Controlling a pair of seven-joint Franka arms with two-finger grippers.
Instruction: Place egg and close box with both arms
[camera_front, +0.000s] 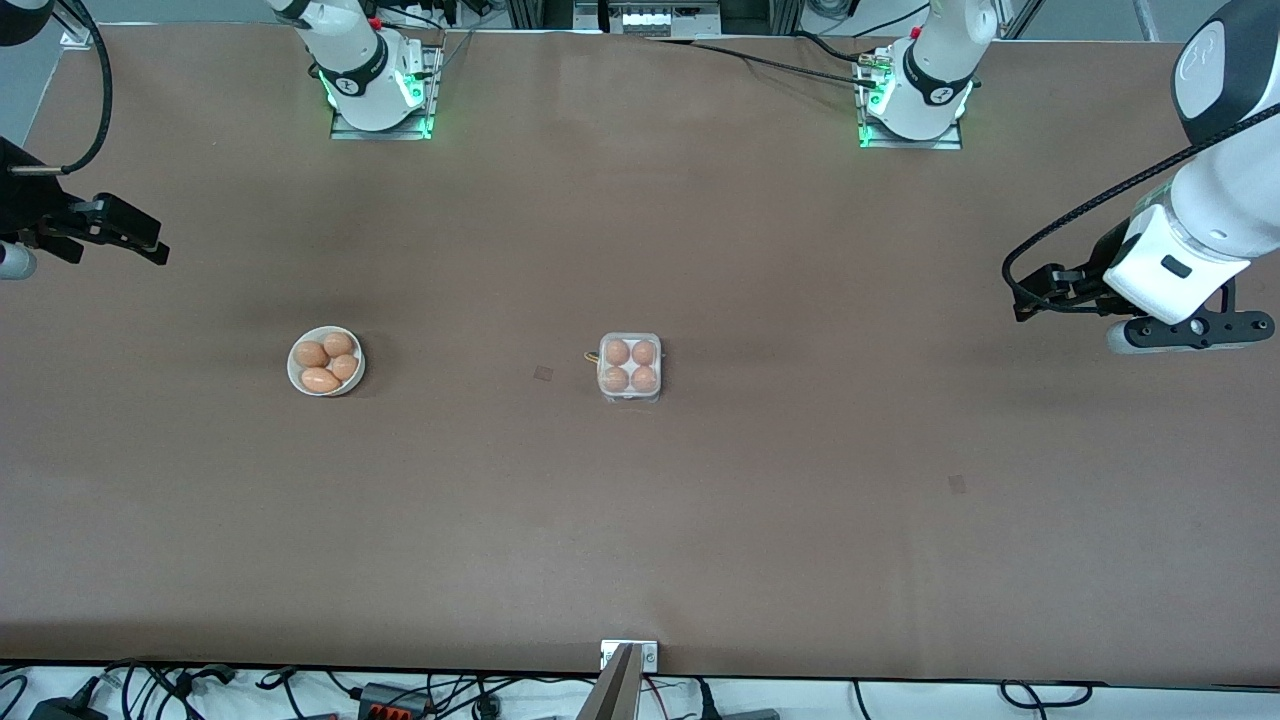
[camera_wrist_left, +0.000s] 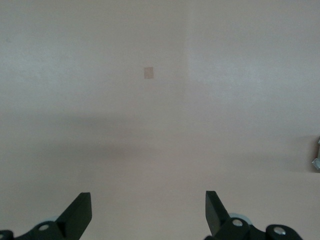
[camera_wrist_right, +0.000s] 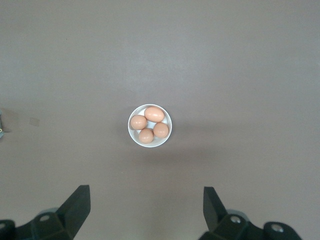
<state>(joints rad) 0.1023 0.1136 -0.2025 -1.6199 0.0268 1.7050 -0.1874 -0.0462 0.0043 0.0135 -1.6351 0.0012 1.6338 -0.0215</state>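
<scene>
The box (camera_front: 629, 396), a small white egg carton, sits at the table's middle with an egg (camera_front: 617, 352) in every cell; its clear lid appears to lie down over them. A sliver of it shows in the left wrist view (camera_wrist_left: 317, 156). My left gripper (camera_front: 1035, 293) hangs open and empty over the table at the left arm's end, also seen in the left wrist view (camera_wrist_left: 148, 212). My right gripper (camera_front: 145, 240) hangs open and empty over the right arm's end, also seen in the right wrist view (camera_wrist_right: 146, 210).
A round white bowl (camera_front: 293, 368) with several brown eggs (camera_front: 320, 379) stands toward the right arm's end, level with the box; it also shows in the right wrist view (camera_wrist_right: 165, 139). A small square mark (camera_front: 543, 373) lies between the bowl and the box.
</scene>
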